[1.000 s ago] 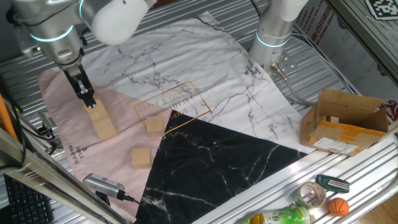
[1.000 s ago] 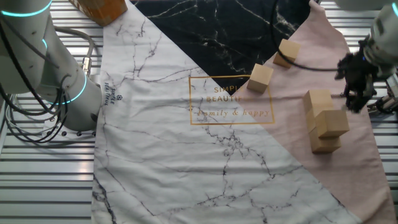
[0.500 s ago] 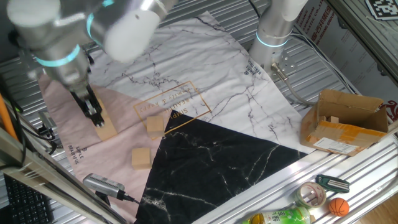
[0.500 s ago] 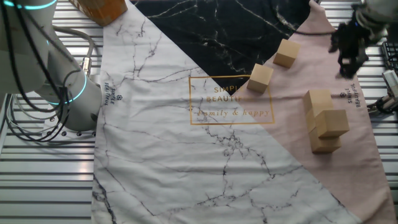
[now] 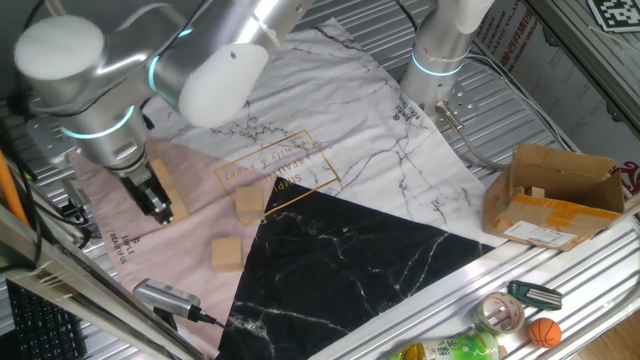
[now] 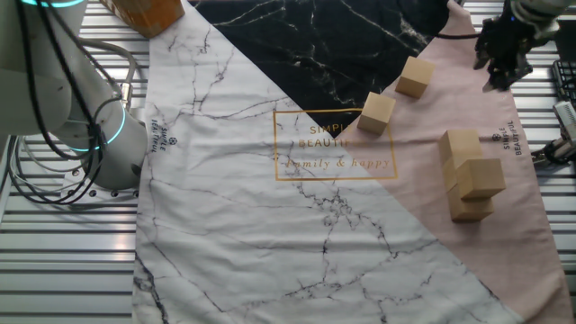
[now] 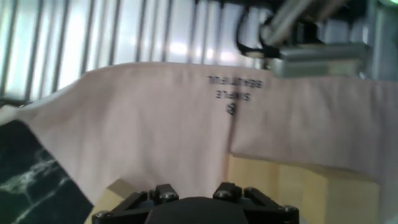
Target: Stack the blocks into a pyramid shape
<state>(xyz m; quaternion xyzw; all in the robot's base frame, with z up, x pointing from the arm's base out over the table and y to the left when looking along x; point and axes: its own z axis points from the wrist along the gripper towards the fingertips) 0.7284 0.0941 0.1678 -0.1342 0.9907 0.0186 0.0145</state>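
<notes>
A small stack of tan wooden blocks point(image 6: 471, 176) stands on the pink part of the cloth, with one block resting on top of the lower ones. In one fixed view the arm hides most of this stack point(image 5: 166, 184). Two loose blocks lie apart from it: one point(image 6: 414, 76) point(image 5: 227, 253) on the pink cloth and one point(image 6: 376, 112) point(image 5: 249, 203) by the gold lettering. My gripper point(image 6: 500, 77) point(image 5: 162, 210) hangs open and empty beyond the stack, not touching it. The hand view looks down on pink cloth, with a block face point(image 7: 301, 186) at lower right.
A brown cardboard box point(image 5: 555, 195) sits at the right. A tape roll point(image 5: 503, 312), an orange ball point(image 5: 543, 332) and a bottle point(image 5: 445, 350) lie along the front rail. A grey tool with a cable point(image 5: 165, 295) lies by the cloth's near corner. A second arm's base point(image 6: 85, 117) stands beside the cloth.
My gripper has drawn away from the stack, leaving the top block on it, and shifted toward the loose block on the pink cloth. No block has moved.
</notes>
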